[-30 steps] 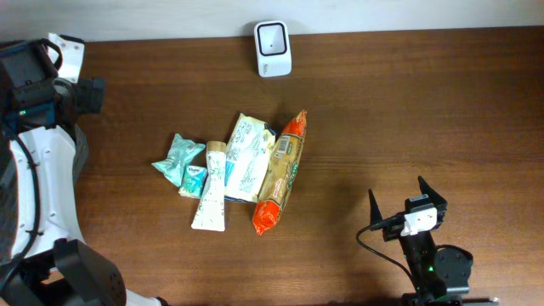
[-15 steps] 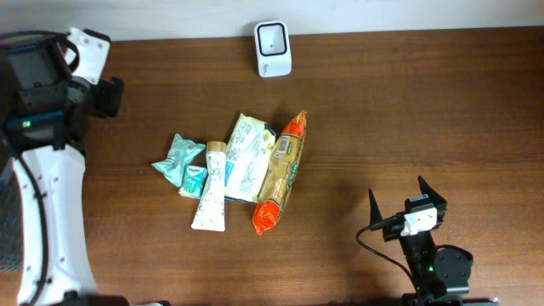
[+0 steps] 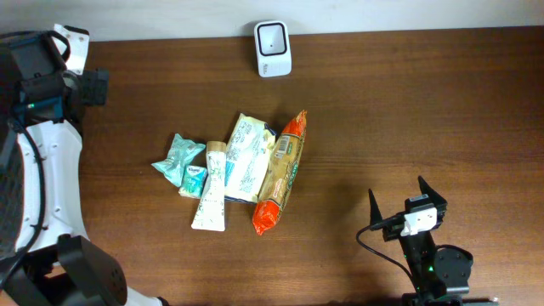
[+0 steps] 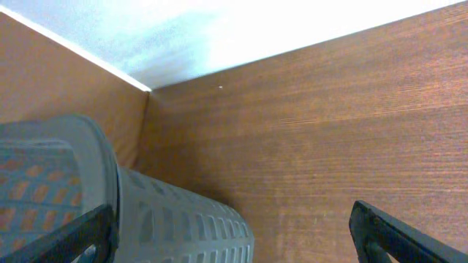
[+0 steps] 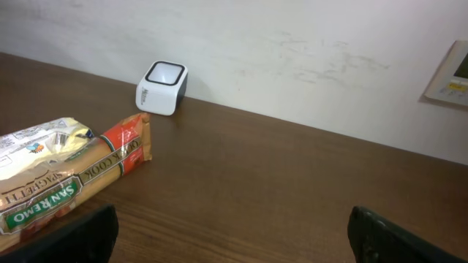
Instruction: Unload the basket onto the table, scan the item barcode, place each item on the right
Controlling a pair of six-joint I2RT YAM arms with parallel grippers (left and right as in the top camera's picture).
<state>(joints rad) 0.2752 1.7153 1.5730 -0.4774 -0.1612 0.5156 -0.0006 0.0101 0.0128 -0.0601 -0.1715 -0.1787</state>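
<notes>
Spaghetti pack (image 3: pixel 280 174) lies flat near the middle of the bench (image 3: pixel 408 110), and nothing grips it. It is the right-hand piece of a small huddle of goods. Its long side touches a pale, green-printed pouch (image 3: pixel 246 157), and a slim tube (image 3: pixel 210 194) and crinkled teal sachets (image 3: pixel 177 158) sit further left. A white label patch shows on its upper face. That may be the barcode, but it is too small to read.

The film wrapper looks glossy and slippery, orange at both ends, and the contents are stiff and rod-straight. I judge it would lift as one rigid bar if taken near the middle.

The scanner (image 3: pixel 273 48), a rounded white plastic block with a dark window on top, stands at the back edge, well apart from the pile. That leaves room to pass a pack over it.

The right arm (image 3: pixel 425 246) waits at the near edge, facing the pile, its jaws spread wide and empty. The left arm (image 3: pixel 47 161) is off by the far left corner with its jaws likewise spread. A grey perforated basket (image 4: pixel 168 219) sits close under its camera.
</notes>
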